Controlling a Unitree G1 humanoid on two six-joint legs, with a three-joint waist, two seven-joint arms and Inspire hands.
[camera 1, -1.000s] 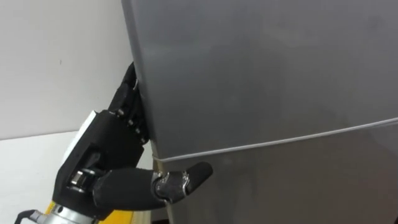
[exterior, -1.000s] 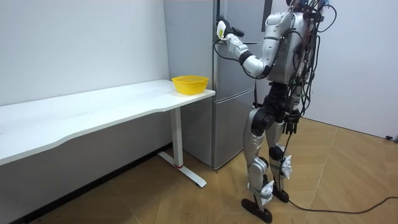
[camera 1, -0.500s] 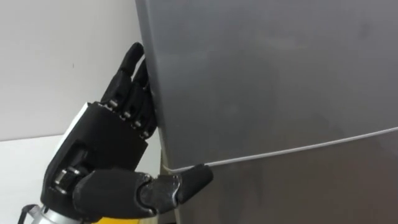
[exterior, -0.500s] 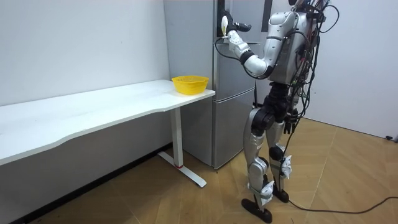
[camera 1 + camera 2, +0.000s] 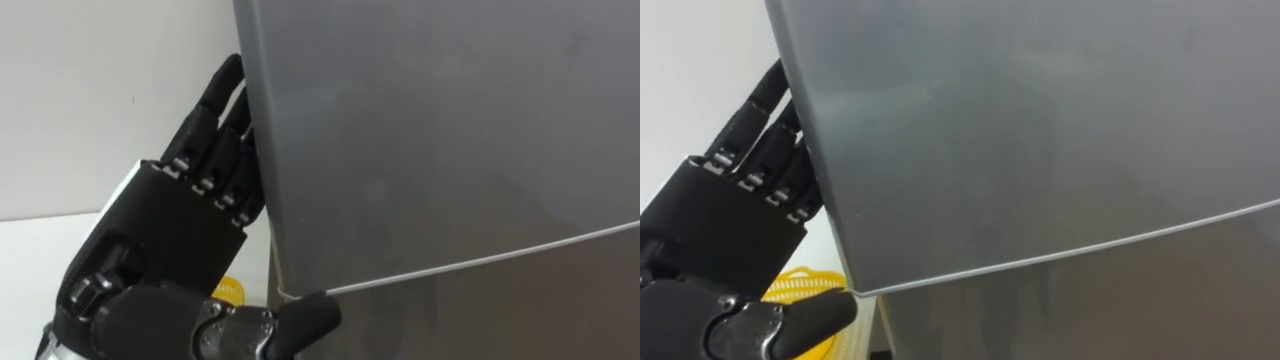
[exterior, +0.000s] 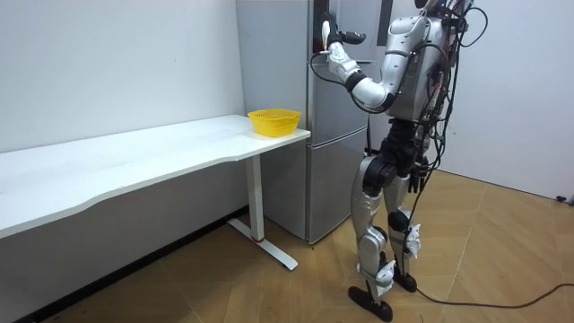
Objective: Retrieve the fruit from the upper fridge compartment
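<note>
Fronting the eye views: upper fridge door [image 5: 430,130], plain grey metal. It meets the lower fridge door [image 5: 500,310] along a thin pale seam that slopes up to the right. Whatever the upper compartment holds is hidden behind it.

Left hand [image 5: 170,240]: black, at the upper door's left edge, palm side of the hand toward the camera. Its fingers [image 5: 215,110] are extended nearly straight and close together, pointing up along the side edge and touching it. The tips are partly hidden behind the edge, so whether they hook round it cannot be told. Its thumb [image 5: 300,318] reaches straight out across the front, with the tip at the seam between the two doors.

Fridge [image 6: 278,90], room view: tall grey cabinet against the white wall [image 6: 117,63]. The robot stands upright just in front of it on the wooden floor [image 6: 269,287], left arm raised and bent, hand at the upper door's edge.

White table [image 6: 134,161]: long, beside the fridge on the room view's left, its end just next to the cabinet.

Yellow basket [image 6: 273,120]: on the table's end nearest the fridge, below the hand in the eye views.
</note>
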